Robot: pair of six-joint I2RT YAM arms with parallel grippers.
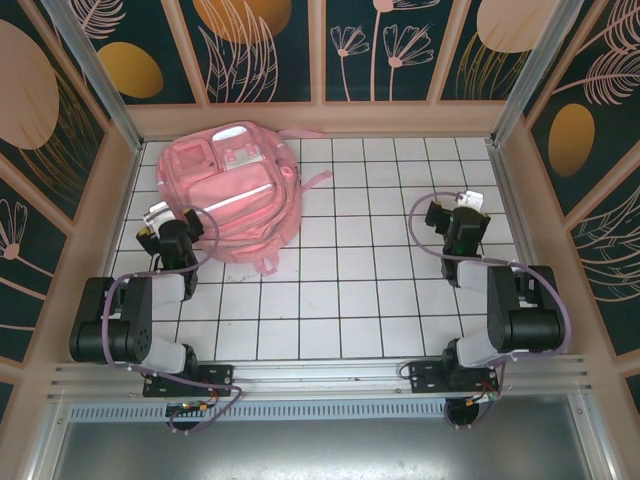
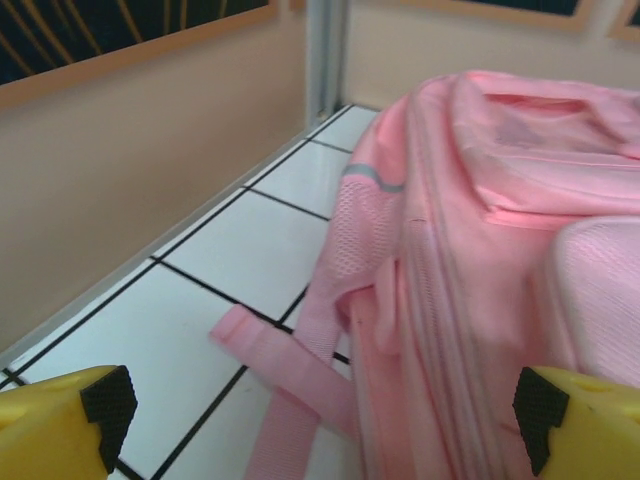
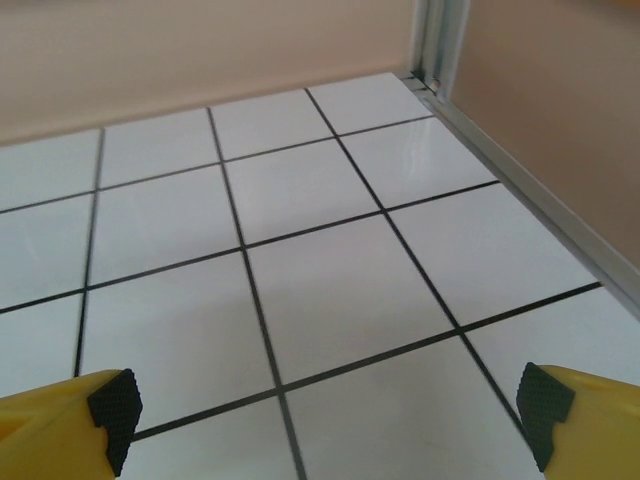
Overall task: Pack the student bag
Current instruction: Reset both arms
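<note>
Top external view: student bag (image 1: 232, 195) lay at 10 o'clock on the tiled surface (image 1: 350, 290), left arm (image 1: 178, 245) at its 8 o'clock edge, right arm (image 1: 463, 232) well apart at 3 o'clock, both jaws spread and empty; the left was likely best aimed at the zip seam, clear of the loose strap (image 2: 285, 365).

right gripper (image 3: 325, 425): jaws spread wide, bare tile between | fingers (image 3: 55, 425): yellow, black pads, at bottom corners | table (image 3: 330, 300): white tiles, black grid lines | walls (image 3: 200, 50): beige, behind and right | metal post (image 3: 437, 40): far right corner
</note>
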